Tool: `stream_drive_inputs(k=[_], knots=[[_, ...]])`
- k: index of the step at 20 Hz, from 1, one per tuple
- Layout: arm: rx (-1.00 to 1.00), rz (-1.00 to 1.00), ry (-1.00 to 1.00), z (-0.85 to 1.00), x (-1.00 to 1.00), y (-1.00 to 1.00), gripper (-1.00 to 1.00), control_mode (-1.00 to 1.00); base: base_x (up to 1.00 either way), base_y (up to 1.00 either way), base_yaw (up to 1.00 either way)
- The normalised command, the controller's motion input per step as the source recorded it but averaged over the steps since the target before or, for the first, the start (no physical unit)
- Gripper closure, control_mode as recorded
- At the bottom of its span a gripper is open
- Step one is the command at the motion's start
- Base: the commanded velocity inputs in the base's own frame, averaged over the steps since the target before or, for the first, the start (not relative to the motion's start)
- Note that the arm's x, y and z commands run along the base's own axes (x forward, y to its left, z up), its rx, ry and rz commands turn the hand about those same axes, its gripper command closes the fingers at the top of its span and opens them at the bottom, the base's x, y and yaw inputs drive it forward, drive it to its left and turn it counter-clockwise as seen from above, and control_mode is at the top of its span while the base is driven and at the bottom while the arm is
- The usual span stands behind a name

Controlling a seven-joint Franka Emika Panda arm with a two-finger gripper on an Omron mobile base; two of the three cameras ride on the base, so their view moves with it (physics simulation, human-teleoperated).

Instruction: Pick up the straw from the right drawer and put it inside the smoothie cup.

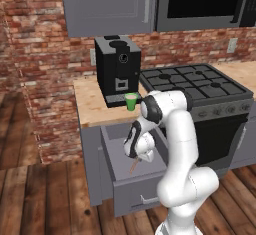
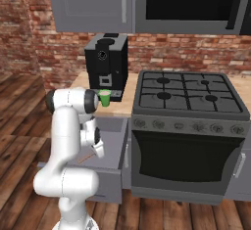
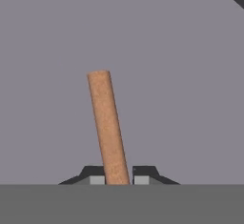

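Clamped between the hand's (image 3: 116, 180) fingertips, the straw (image 3: 107, 125) sticks out over the right drawer (image 1: 125, 179).

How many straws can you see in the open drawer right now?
1. The straw stands between the closed fingertips of the gripper, over the grey floor of the right drawer. The arm hides part of the drawer, so another could be hidden.

Arm bent low, hand (image 3: 114, 180) clamped shut
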Motion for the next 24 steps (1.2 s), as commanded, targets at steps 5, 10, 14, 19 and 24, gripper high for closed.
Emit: stream_drive_inputs(k=[5,10,14,19,24], knots=[[0.05,0.00,-0.11,0.47,-0.47,-0.30,1.00,-1.00,0.00,0.00,0.00],[0.04,0.00,-0.04,0.88,-0.19,-0.07,1.00,-1.00,0.00,0.00,0.00],[0.01,0.00,0.00,1.00,0.00,0.00,1.00,-1.00,0.00,0.00,0.00],[0.00,0.00,0.00,1.00,0.00,0.00,1.00,-1.00,0.00,0.00,0.00],[0.00,0.00,0.00,0.84,-0.22,0.00,1.00,-1.00,0.00,0.00,0.00]])
